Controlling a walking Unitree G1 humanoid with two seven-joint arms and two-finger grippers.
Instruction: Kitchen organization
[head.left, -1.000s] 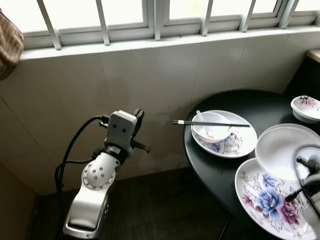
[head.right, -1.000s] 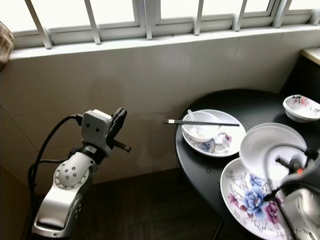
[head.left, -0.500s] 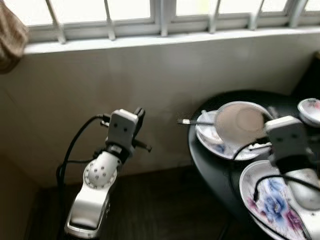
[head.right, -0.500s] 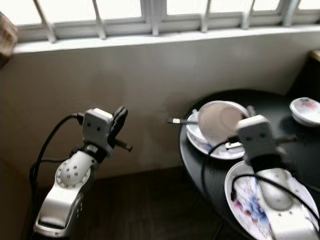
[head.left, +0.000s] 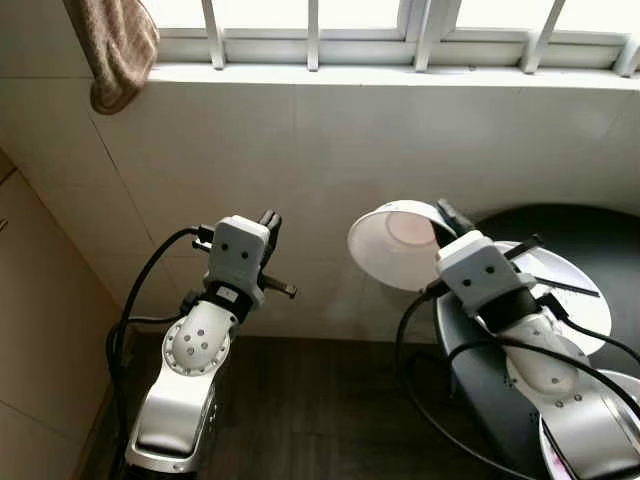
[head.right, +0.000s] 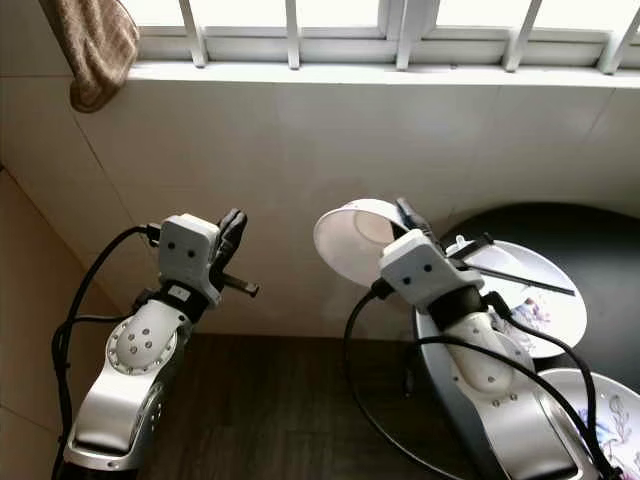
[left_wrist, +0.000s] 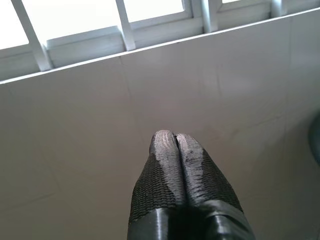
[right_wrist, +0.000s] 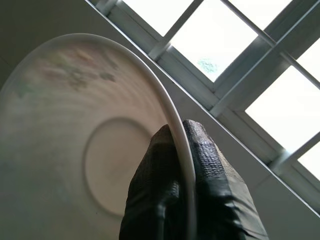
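White bowl (head.left: 392, 243) is up in the air, clear of the bench (head.left: 590, 235) toward the window wall, tilted on edge with its rim pinched between the right gripper (right_wrist: 182, 150) fingers (right_wrist: 212, 165). Left gripper (left_wrist: 175, 142) sits further from the bench, fingers pressed together on nothing, aimed at the wall. Still on the bench behind the right arm: a floral plate (head.right: 548, 305) with chopsticks (head.right: 535, 281) across it; brown cloth (head.left: 118, 45) hangs at the window.

Tabletop (head.left: 600, 230) at right, below the far window (head.left: 420, 25). On it, a plate (head.left: 580, 305) bearing chopsticks (head.left: 565, 287). Right claw (head.left: 440, 212) holds a bowl (head.left: 390, 245) left of the tabletop; left claw (head.left: 268, 222) further left; towel (head.left: 118, 45) far left.
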